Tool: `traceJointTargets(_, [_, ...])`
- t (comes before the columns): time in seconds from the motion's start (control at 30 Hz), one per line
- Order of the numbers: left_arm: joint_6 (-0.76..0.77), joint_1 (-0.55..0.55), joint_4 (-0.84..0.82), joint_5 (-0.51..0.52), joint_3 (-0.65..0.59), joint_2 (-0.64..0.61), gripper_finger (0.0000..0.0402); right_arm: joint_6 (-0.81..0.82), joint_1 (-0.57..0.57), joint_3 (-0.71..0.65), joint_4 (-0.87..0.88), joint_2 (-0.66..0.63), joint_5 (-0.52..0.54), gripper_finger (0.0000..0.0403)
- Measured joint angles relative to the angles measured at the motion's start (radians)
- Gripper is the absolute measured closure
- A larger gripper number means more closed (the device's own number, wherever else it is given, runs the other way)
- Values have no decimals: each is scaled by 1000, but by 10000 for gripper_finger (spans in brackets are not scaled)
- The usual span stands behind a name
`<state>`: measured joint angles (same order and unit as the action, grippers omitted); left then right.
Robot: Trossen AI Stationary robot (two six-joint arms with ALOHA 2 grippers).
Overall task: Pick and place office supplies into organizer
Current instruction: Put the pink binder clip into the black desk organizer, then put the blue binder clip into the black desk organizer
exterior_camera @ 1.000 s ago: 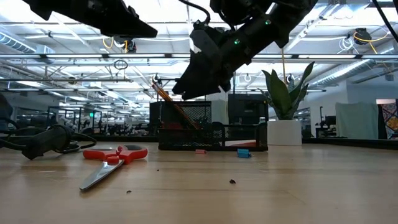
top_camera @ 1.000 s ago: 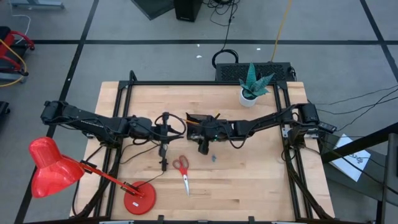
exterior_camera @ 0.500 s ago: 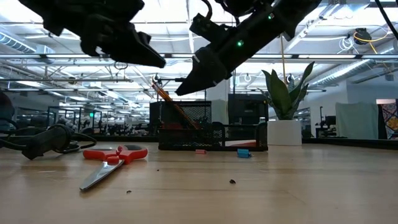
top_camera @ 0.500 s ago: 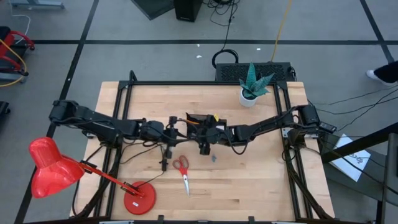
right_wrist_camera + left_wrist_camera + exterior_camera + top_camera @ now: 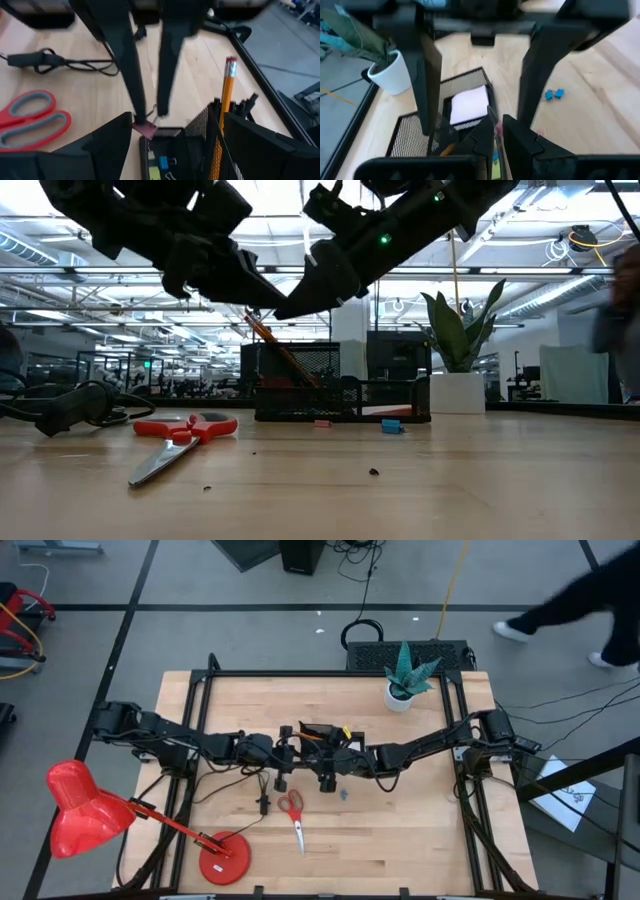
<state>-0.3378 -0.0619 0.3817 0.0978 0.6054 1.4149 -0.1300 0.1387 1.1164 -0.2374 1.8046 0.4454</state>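
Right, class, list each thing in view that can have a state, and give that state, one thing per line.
left gripper: shut on the small red clip
right gripper: open, holding nothing
small red clip: pinched, off the table
scissors: lying flat on the table, blades closed
organizer: upright, partly filled
pencil: leaning in the organizer's taller compartment
blue clips: loose on the table

The black mesh organizer point(image 5: 318, 736) holds an upright orange pencil point(image 5: 223, 117) (eraser up) and a white pad point(image 5: 469, 103). Near it, red-handled scissors point(image 5: 293, 813) lie flat; blue clips point(image 5: 343, 793) rest beside the organizer.
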Motion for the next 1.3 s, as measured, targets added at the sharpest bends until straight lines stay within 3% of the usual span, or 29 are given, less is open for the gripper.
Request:
traceJointTargets(0.37, [-9,53,16,40,0,79,353,-16,1,0,-33,0,2,103])
traceJointTargets(0.63, [-98,-3,72,38,1,46,353,45,11,0,50,0,62,103])
traceJointTargets(0.77, [-117,-47,0,86,0,-16,353,122,28,0,209,0,-21,103])
traceJointTargets(0.93, [-129,-96,-112,144,1,-128,353,271,54,-51,333,0,-225,103])
traceJointTargets(1.13, [-90,-124,-164,141,0,-220,353,413,92,-128,309,1,-240,103])
traceJointTargets(1.3, [-79,-137,-181,140,0,-219,353,373,99,-157,166,1,-240,103])
